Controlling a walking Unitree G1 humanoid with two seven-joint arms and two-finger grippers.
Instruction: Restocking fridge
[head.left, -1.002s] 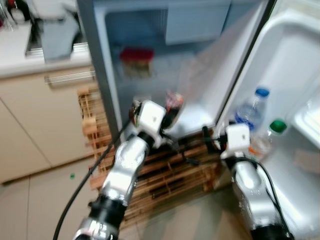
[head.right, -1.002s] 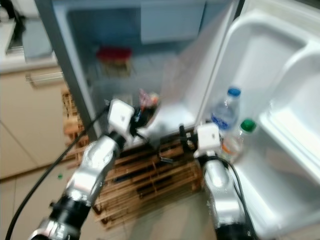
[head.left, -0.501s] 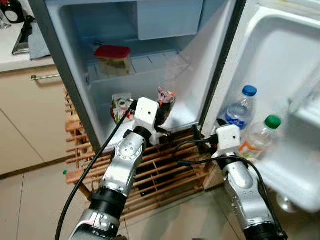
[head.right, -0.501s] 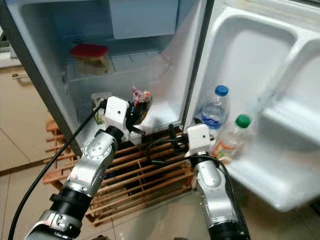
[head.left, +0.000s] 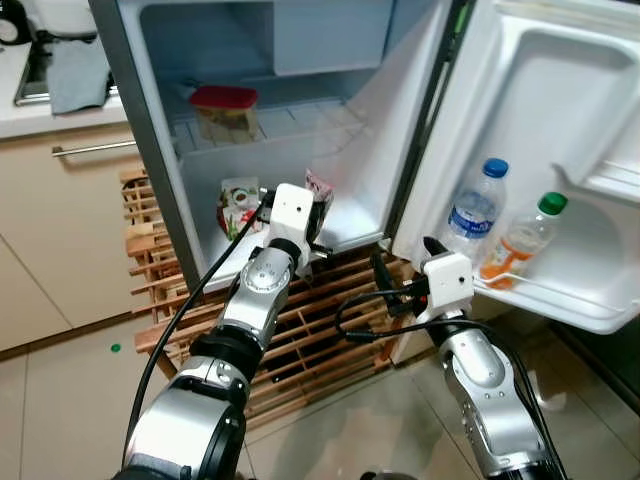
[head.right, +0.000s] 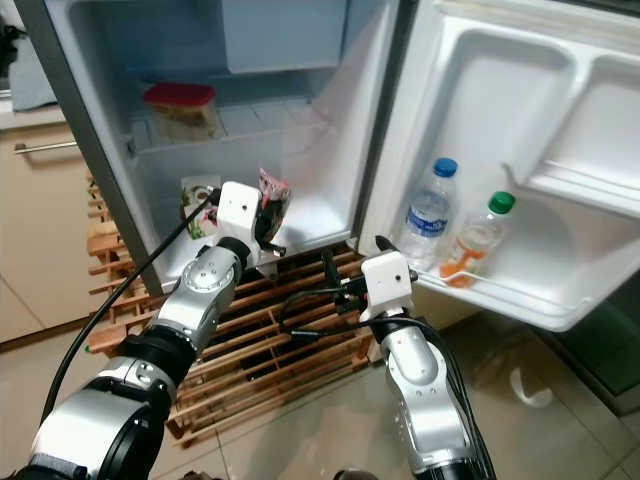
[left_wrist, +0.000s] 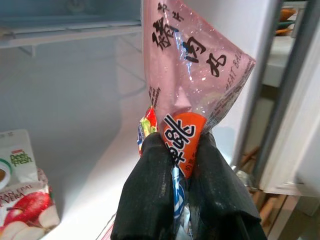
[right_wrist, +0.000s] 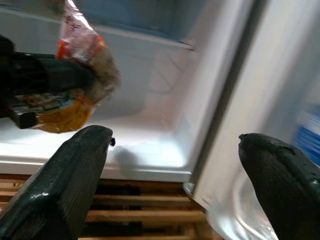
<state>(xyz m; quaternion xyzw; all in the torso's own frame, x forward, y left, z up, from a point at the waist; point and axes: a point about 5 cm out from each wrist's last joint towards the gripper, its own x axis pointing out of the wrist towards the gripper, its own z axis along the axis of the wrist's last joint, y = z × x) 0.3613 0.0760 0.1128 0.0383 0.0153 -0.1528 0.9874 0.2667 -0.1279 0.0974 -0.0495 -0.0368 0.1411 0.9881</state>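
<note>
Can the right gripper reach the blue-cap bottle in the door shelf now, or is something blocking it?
Probably yes. The right gripper is open and holds nothing, and the blue-cap bottle stands in the door shelf just beside it, with nothing between them.

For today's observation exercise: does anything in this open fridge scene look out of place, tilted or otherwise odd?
Nothing stands out: the green-capped bottle in the door shelf stands beside the upright blue-capped bottle. Nothing is spilled. The left tool is shut on the pink snack bag over the fridge floor.
</note>
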